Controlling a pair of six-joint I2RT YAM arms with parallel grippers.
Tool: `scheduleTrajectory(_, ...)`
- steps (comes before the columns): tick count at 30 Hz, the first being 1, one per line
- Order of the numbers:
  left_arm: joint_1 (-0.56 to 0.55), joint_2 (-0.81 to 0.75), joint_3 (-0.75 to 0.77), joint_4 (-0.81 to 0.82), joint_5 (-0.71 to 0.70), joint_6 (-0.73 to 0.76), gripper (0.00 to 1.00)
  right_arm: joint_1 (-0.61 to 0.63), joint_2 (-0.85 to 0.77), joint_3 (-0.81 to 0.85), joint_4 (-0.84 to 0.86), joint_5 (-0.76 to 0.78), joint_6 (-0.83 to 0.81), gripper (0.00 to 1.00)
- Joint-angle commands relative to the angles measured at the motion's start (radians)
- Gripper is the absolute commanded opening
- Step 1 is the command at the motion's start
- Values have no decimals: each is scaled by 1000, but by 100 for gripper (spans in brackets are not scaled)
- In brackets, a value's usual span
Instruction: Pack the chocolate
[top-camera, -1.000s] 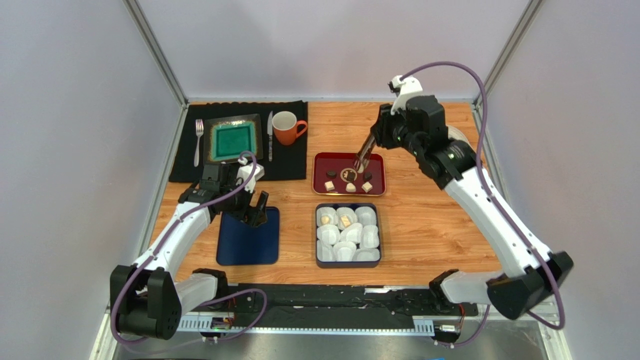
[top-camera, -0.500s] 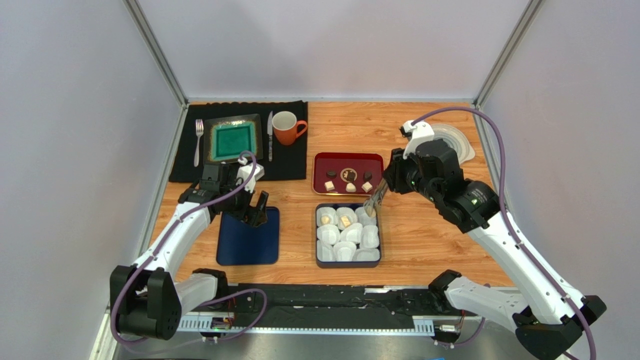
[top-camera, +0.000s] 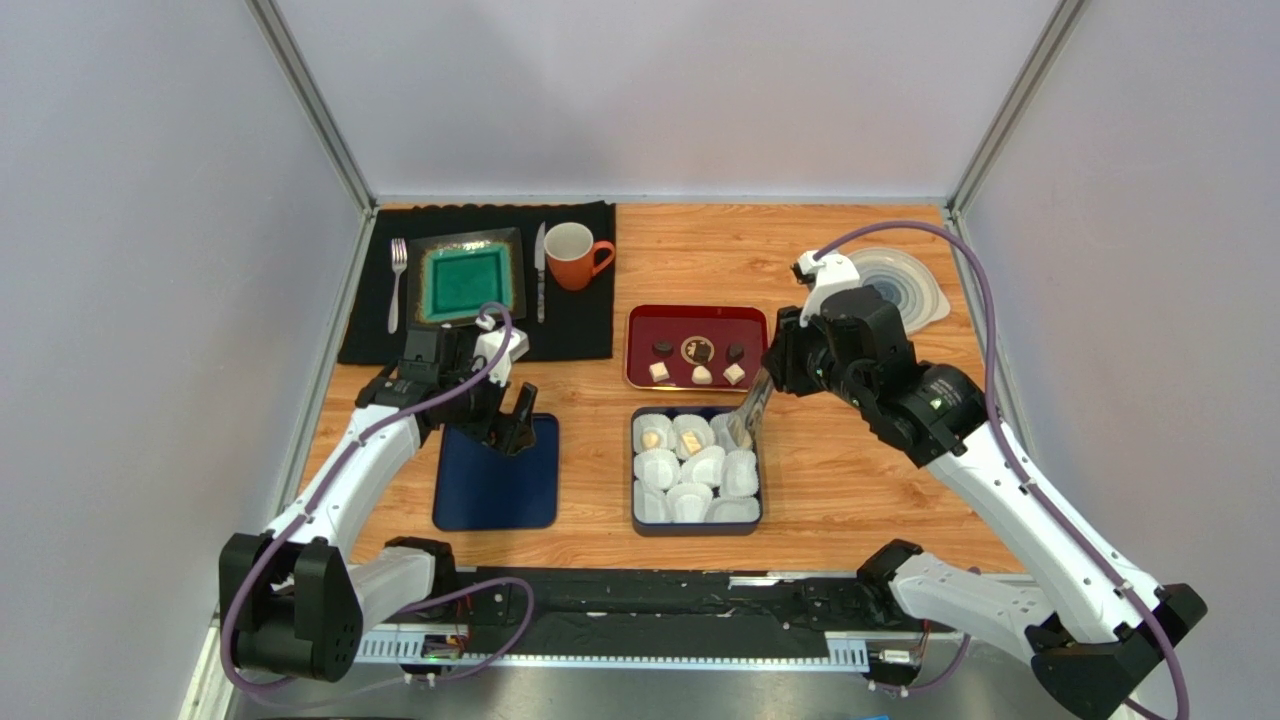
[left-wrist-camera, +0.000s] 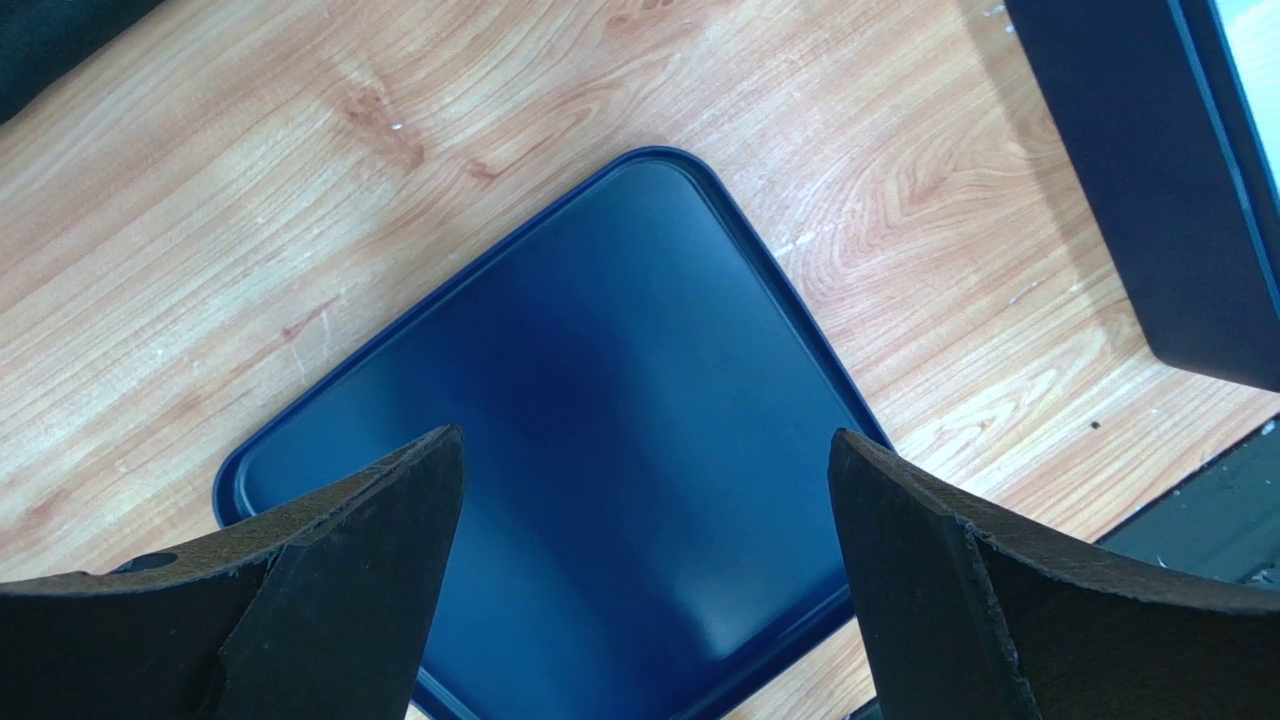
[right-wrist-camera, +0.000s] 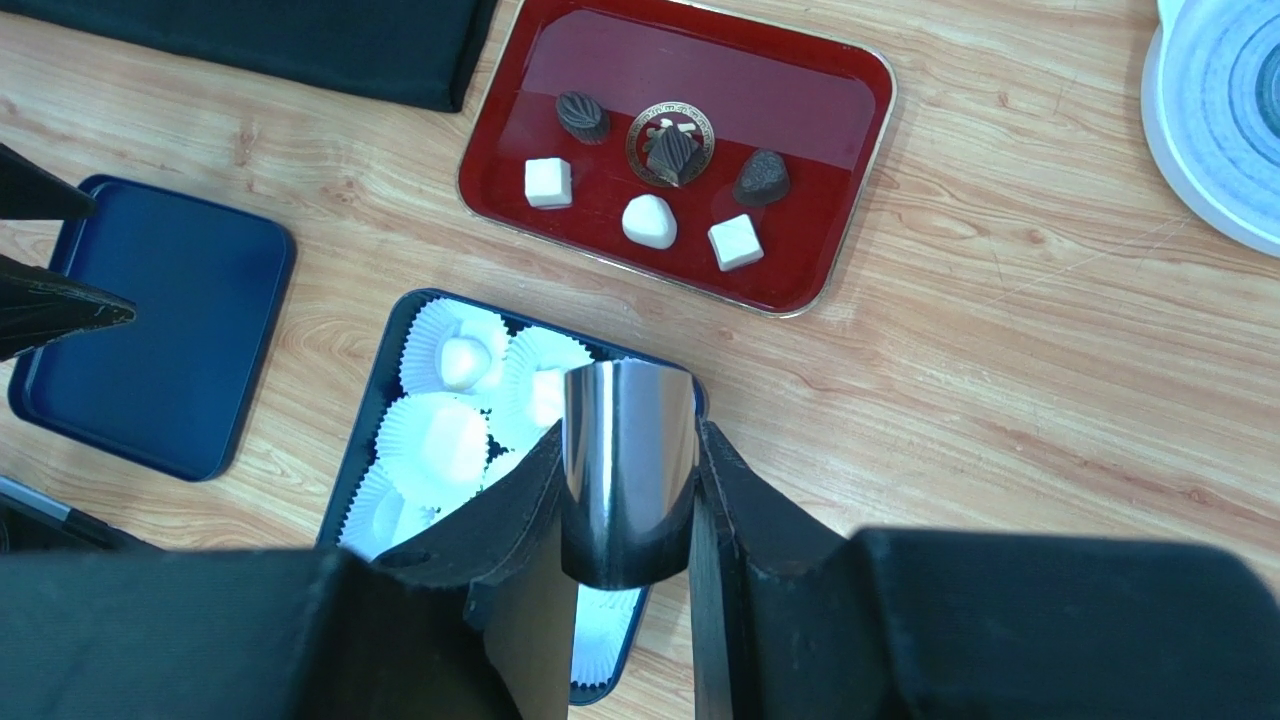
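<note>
Several chocolates, dark brown (right-wrist-camera: 762, 177) and cream-white (right-wrist-camera: 649, 221), lie on the red tray (top-camera: 750, 320). The dark blue box (top-camera: 634, 473) of white paper cups sits in front of the tray. One cup holds a cream chocolate (right-wrist-camera: 464, 360) and another a tan one (top-camera: 691, 441). My right gripper (right-wrist-camera: 631, 450) is shut on shiny steel tongs (right-wrist-camera: 631, 465). The tongs (top-camera: 748, 413) reach down to the box's far right cup. Their tip is hidden, so I cannot tell if they carry a sweet. My left gripper (left-wrist-camera: 646, 450) hangs open over the blue lid (left-wrist-camera: 601, 450).
At the back left, a black placemat (top-camera: 376, 338) carries a green plate (top-camera: 469, 279), fork, knife and orange mug (top-camera: 573, 255). A round clear lid (top-camera: 909, 285) lies at the back right. The blue lid (top-camera: 496, 473) rests left of the box.
My right arm swung the tongs from over the red tray down to the box's far right corner. The left arm stayed still.
</note>
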Motion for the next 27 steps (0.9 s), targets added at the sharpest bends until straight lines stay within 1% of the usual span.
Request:
scheduleTrajectory(1,3,-22,36,-6,46,1,99,7,7,12,59,-2,3,20)
scheduleTrajectory(9,3,-19,37,0,40,-5,99,7,30,33,75,-12,-5,23)
scheduleTrajectory(13,3,-22,36,0,39,-2,99,8,42,41,82,-13,-5,26)
scheduleTrajectory(27,1,-20,43,-2,40,-2,99,9,71,84,80,-5,-28,33)
